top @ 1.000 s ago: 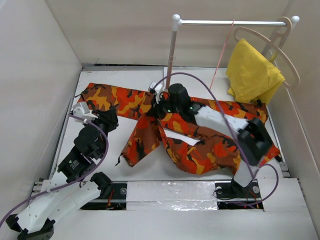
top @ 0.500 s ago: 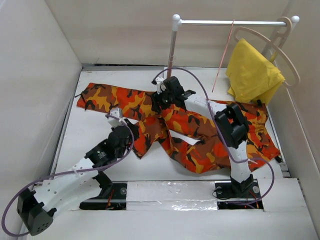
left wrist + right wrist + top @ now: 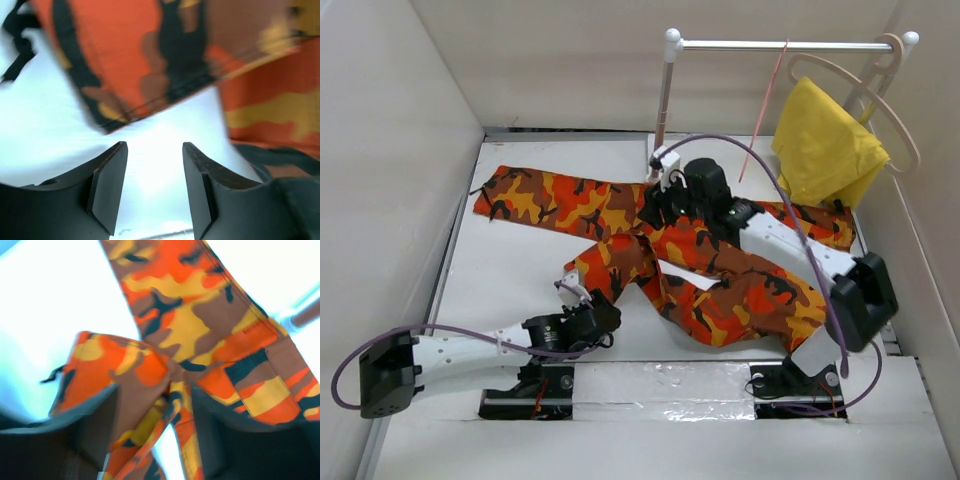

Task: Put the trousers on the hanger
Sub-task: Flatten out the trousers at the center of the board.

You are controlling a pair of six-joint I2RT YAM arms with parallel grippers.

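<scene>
The camouflage trousers (image 3: 750,290) lie flat on the white table, one leg stretched to the far left and the other folded toward the middle. My right gripper (image 3: 657,205) hovers open over the crotch; in its wrist view the cloth (image 3: 175,325) shows between the spread fingers (image 3: 95,420). My left gripper (image 3: 608,316) sits low by the near edge, open and empty, its jaws over bare table just short of the folded leg's hem (image 3: 150,50). The pink wire hanger (image 3: 767,110) hangs from the rail at the back.
A white rail (image 3: 780,45) on a post (image 3: 663,110) stands at the back. A beige wooden hanger (image 3: 880,100) with a yellow cloth (image 3: 825,145) hangs at its right end. White walls close in on three sides.
The left arm swung right and down toward the near edge and its jaws opened. The right gripper opened and shifted slightly right over the crotch.
</scene>
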